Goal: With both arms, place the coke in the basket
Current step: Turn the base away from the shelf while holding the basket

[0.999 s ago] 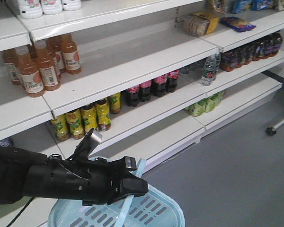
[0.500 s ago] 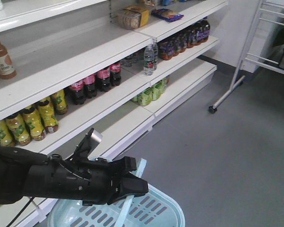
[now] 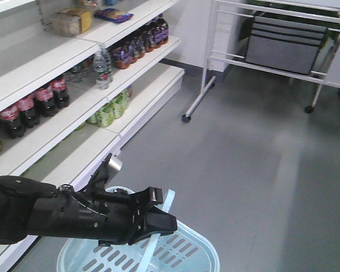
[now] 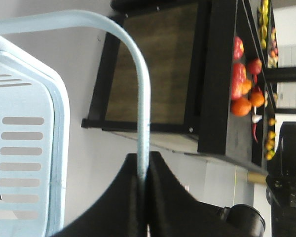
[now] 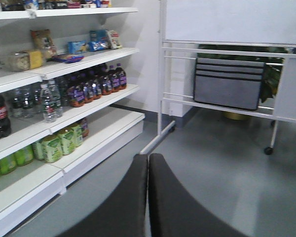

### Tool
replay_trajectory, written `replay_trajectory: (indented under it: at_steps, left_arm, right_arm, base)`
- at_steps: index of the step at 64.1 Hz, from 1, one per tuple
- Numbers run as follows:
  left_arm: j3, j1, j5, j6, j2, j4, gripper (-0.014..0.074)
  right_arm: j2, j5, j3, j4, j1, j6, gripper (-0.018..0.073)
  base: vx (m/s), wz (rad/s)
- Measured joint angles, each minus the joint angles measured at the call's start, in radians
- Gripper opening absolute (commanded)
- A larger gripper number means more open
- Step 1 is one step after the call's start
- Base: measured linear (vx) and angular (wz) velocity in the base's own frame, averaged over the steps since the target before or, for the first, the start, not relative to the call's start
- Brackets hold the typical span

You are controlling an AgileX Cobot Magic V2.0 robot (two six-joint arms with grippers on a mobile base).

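Two claws are pinched tight. The left claw [image 4: 143,160] grips the light blue basket [image 3: 208,249] by its handle [image 4: 144,98], low beside the drink shelves [image 3: 34,71]. The right claw [image 5: 148,159] holds nothing.

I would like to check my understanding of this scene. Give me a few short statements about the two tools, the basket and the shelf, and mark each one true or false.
1. The left tool is shut on the light blue handle. True.
2. The right tool holds a bottle. False: it is shut and holds nothing.
3. The basket is red. False: it is light blue.
4. Dark cola bottles stand on a shelf. True.
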Motion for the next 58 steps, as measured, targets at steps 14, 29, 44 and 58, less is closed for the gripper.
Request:
replay_trajectory:
  at_steps: [14,29,44,58]
  left_arm:
    - [0.000,0.000,0.000,0.000,0.000,0.000,-0.0006]
    - [0.000,0.000,0.000,0.000,0.000,0.000,-0.0006]
    - [0.000,0.000,0.000,0.000,0.000,0.000,-0.0006]
    - [0.000,0.000,0.001,0.000,0.000,0.000,-0.0006]
  right_arm:
    - [0.000,0.000,0.000,0.000,0.000,0.000,-0.0010]
    - [0.000,0.000,0.000,0.000,0.000,0.000,-0.0010]
    - [0.000,0.000,0.000,0.000,0.000,0.000,-0.0010]
    - [0.000,0.000,0.000,0.000,0.000,0.000,-0.0010]
  base:
    - [-0.08,-0.57]
    - [-0.07,-0.51]
    - [-0.06,-0.43]
    - [-0.04,-0.26]
